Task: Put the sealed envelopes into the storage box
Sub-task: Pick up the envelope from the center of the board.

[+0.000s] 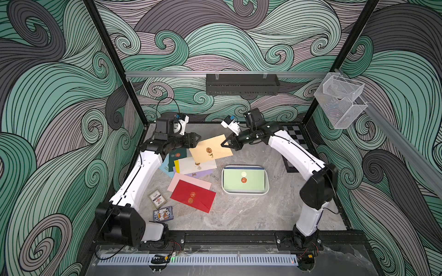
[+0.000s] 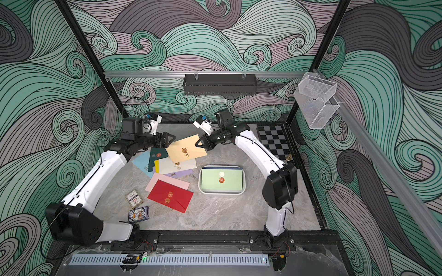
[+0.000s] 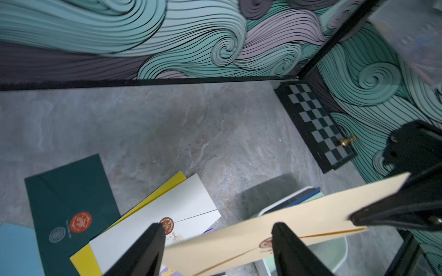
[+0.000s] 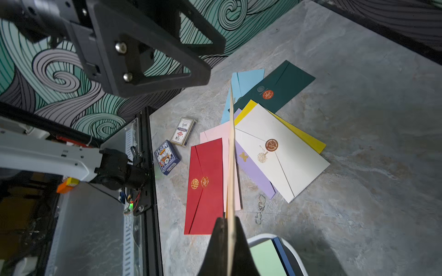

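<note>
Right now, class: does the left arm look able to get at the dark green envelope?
Probably yes. The left gripper stands open around the tan envelope, near the dark green envelope, whose sealed face lies mostly uncovered; the tan envelope is pinched by the right gripper, not blocking it.

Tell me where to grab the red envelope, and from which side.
Take the red envelope by its short end nearest the storage box. It lies flat, its far edge over the pink envelope, and that end is on bare table. Come from above.
</note>
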You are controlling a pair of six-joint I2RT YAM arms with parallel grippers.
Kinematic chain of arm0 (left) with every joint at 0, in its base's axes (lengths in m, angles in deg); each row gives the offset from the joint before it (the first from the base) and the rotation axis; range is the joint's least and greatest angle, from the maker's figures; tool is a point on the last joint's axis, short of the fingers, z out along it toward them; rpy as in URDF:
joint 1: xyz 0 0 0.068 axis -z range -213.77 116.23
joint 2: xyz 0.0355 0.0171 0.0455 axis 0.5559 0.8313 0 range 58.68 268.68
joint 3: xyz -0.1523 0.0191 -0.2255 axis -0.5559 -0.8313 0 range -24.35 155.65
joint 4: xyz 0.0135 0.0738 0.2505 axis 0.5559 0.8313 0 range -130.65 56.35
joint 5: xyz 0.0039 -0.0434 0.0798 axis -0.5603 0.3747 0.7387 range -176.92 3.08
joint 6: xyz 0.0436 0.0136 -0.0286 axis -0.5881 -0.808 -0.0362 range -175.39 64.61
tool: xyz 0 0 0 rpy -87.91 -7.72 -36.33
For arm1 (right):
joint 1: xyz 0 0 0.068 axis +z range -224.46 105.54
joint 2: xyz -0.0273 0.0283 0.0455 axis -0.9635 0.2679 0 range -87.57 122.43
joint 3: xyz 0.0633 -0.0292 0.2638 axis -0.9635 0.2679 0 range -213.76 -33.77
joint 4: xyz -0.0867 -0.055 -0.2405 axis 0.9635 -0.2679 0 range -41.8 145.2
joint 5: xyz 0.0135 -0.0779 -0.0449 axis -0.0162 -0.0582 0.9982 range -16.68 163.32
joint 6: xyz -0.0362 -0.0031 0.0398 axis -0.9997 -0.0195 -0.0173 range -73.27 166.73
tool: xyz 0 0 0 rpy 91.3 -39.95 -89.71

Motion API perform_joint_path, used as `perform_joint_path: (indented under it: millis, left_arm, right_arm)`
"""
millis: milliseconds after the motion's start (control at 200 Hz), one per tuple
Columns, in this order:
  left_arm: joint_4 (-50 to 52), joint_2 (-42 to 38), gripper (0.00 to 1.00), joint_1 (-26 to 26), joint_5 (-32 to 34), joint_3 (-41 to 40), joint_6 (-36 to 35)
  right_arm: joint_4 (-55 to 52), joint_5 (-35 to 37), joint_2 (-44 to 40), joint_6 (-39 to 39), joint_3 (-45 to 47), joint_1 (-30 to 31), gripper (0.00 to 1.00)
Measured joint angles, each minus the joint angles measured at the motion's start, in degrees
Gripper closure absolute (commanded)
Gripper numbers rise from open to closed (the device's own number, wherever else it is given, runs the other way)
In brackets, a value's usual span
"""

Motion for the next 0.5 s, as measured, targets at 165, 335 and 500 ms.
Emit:
perform_joint_path:
  millis: [165, 335, 500]
  left_arm:
    - [6.34, -3.48, 0.22, 6.82, -4.24, 0.0, -15.91]
    - [13.53, -3.56, 0.23, 12.09, -4.72, 0.07, -25.29]
    - [17.42, -3.17, 0.33, 15.17, -4.24, 0.33, -29.59]
  right_arm:
    - [-0.46, -0.37, -10.45, -15.91, 11.15, 0.13, 0.99]
    - [-1.03, 0.02, -15.56, -26.91, 16.02, 1.31, 1.0]
    - [-1.42, 0.44, -15.96, -31.67, 16.59, 2.84, 1.0]
